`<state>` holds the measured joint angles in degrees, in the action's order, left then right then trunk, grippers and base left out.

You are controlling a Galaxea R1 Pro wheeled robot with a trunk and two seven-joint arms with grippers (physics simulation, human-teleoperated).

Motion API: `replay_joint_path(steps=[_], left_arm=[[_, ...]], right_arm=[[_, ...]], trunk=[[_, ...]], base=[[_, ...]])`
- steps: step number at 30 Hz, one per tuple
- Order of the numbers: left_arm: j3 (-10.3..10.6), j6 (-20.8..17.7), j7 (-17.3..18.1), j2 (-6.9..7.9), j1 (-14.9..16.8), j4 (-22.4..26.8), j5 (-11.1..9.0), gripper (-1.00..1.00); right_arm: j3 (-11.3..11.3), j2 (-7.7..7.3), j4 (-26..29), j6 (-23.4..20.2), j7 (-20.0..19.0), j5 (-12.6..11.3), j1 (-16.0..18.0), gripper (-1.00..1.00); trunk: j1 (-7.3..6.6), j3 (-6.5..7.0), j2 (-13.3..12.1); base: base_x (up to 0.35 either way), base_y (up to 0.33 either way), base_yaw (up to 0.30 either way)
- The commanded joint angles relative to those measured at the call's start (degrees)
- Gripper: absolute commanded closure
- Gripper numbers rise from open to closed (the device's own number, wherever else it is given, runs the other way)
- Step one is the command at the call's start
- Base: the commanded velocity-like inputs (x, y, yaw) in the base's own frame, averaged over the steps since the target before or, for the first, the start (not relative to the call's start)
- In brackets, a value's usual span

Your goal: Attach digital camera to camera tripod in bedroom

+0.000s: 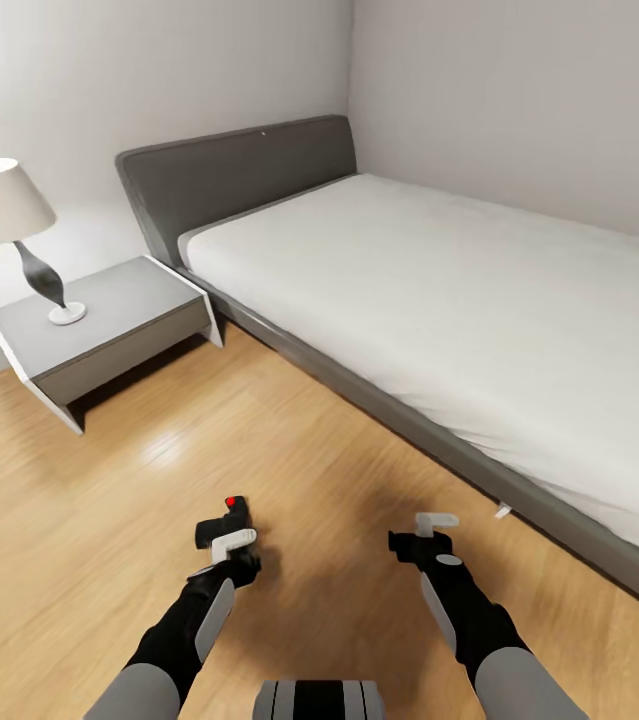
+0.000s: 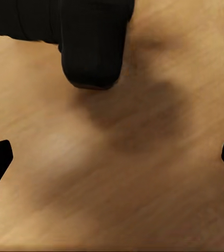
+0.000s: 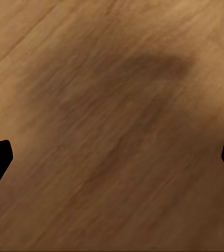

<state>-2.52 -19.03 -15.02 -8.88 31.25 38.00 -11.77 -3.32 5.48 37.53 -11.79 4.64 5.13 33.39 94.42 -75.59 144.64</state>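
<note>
A: What's on the left?

B: A white-shaded lamp (image 1: 7, 225) on a grey nightstand (image 1: 109, 335) against the wall, above the wood plank floor (image 1: 89, 520).

A: And the left gripper (image 1: 227, 540)?

B: It hangs low over the floor. The digital camera (image 1: 225, 521), black with a red dot, sits at its fingers; the left wrist view has the camera (image 2: 72, 37) at the top, beyond the spread tips, so whether they grip it I cannot tell.

A: The right gripper (image 1: 429, 535)?

B: Over bare floor, fingers spread wide, nothing between them.

A: Further right?

B: The grey-framed white bed (image 1: 439, 300) along the wall.
</note>
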Motion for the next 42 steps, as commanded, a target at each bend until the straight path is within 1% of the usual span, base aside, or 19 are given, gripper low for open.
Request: replay_joint_path(steps=[1, 5, 17, 25, 30, 42], left_arm=[[-0.12, -0.24, -0.28, -0.03, 0.01, 0.14, -0.61, -1.0], [-0.12, -0.23, -0.28, -0.01, 0.0, 0.14, -0.62, -1.0], [-0.12, -0.22, -0.29, -0.07, 0.02, 0.14, -0.62, -1.0], [-0.17, -0.22, -0.3, 0.0, 0.01, 0.14, -0.63, -1.0], [-0.21, -0.22, -0.28, 0.11, 0.02, 0.14, -0.63, -1.0], [-0.34, -0.16, -0.35, 0.35, 0.03, 0.06, -0.51, -1.0]], right_arm=[[-0.19, 0.06, 0.08, -0.34, -0.07, 0.55, 0.01, -1.0], [-0.19, 0.06, 0.08, -0.34, -0.17, 0.57, 0.01, -1.0], [-0.12, 0.12, 0.08, -0.34, -0.03, 0.8, 0.01, -1.0], [-0.18, 0.29, 0.08, -0.26, 0.22, 0.54, 0.01, -1.0], [-0.14, 0.44, 0.08, -0.26, 0.2, 0.51, 0.01, -1.0], [-0.11, 0.64, 0.01, -0.25, 0.2, 0.53, 0.01, -1.0]], trunk=[[-0.01, -0.04, 0.02], [-0.01, -0.04, 0.02], [-0.01, -0.04, 0.02], [-0.01, -0.04, 0.02], [-0.01, -0.04, 0.02], [-0.01, -0.04, 0.02]], base=[[0.0, -0.274, 0.0], [0.0, -0.207, 0.0], [0.0, -0.047, 0.0], [0.0, -0.142, 0.02], [0.0, -0.056, 0.185], [0.0, -0.007, 0.266]])
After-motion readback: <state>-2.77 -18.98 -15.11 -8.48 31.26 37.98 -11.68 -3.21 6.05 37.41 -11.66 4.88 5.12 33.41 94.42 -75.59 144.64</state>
